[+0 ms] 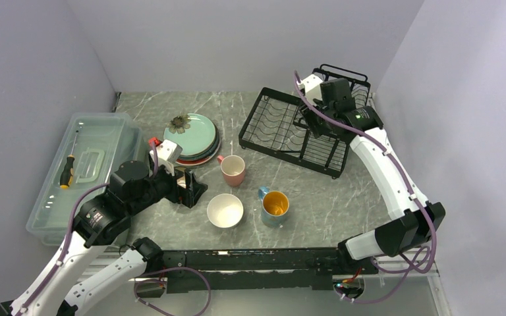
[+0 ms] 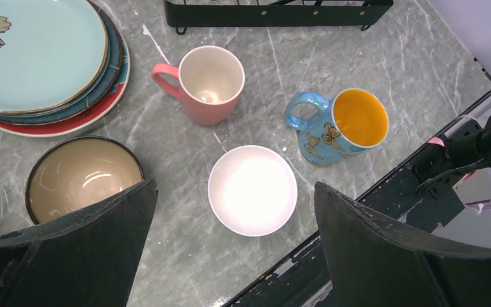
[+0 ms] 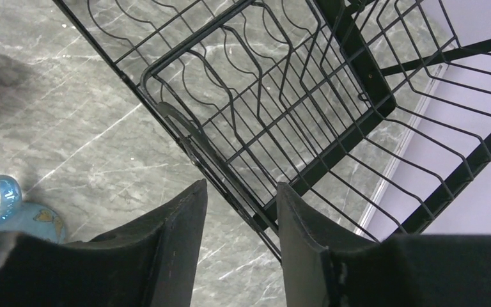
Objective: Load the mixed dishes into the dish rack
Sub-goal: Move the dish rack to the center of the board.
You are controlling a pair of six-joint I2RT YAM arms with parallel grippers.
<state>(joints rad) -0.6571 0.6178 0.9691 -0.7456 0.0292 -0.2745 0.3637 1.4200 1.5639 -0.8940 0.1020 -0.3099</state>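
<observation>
The glazed ceramic dishes look stiff, slick and easy to chip. The stack of round plates (image 1: 194, 135) wants an edge grip. The pink mug (image 1: 232, 170), blue mug with orange inside (image 1: 275, 207), white bowl (image 1: 224, 210) and brown bowl (image 2: 83, 176) want a rim pinch. All sit on the grey marbled tabletop (image 1: 342, 204), left of or in front of the black wire dish rack (image 1: 283, 128).

The left gripper (image 2: 233, 188) hangs over the white bowl, jaws wide and empty. The right gripper (image 3: 241, 192) hangs over the rack, jaws partly open and clamping nothing. The clear plastic box (image 1: 85, 164) lies aside.

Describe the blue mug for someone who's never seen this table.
Find the big black wire dish rack at the far right. In front of it stand a pink mug, a white bowl and the blue mug, rightmost. Only it is orange inside, with butterflies painted outside.
</observation>
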